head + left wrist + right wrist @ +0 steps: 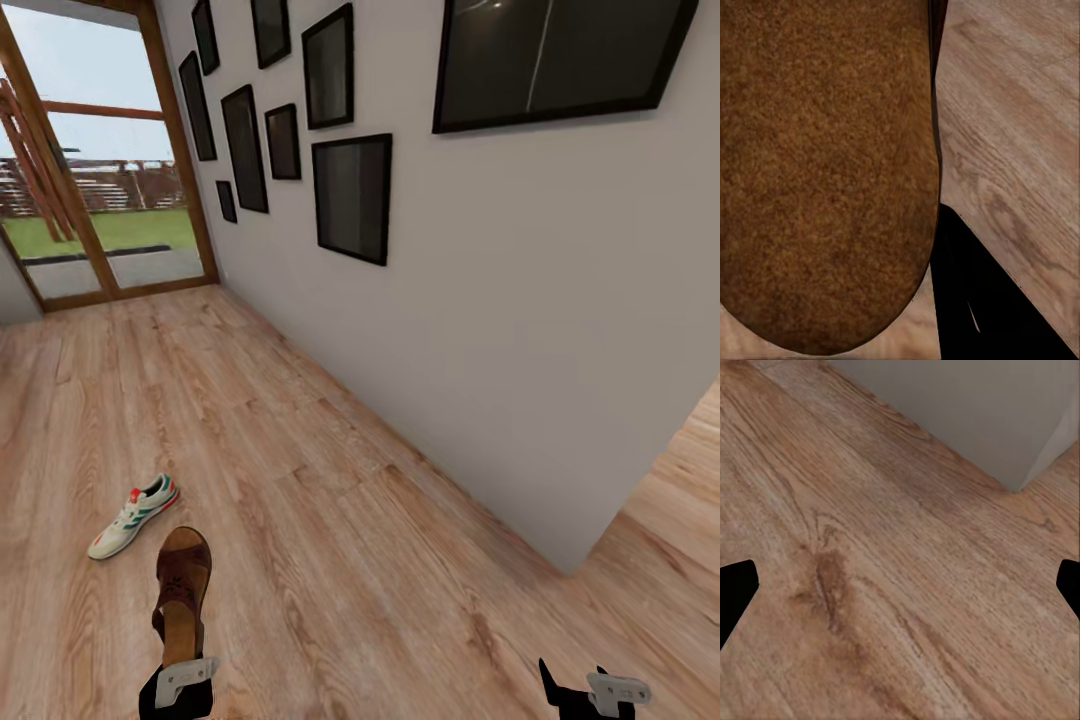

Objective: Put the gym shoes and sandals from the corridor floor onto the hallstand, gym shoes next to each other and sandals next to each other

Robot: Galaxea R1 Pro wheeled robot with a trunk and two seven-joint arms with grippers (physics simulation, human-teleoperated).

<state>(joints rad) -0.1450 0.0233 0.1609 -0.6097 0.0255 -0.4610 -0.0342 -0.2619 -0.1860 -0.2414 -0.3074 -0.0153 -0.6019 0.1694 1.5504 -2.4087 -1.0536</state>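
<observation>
While the left claw [178, 690] grips a suede-textured sandal [181, 590], the right claw [900, 585] gapes open.

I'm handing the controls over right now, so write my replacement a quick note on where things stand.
Left gripper: shut on one sandal, carried above the corridor floor.
Right gripper: open, nothing in it.
One gym shoe lies on the floor just ahead of the sandal.
Done: one sandal picked up.
Left: get that sandal to the hallstand, then fetch the gym shoe plus the other shoe and sandal; pair them on the rack.
</observation>
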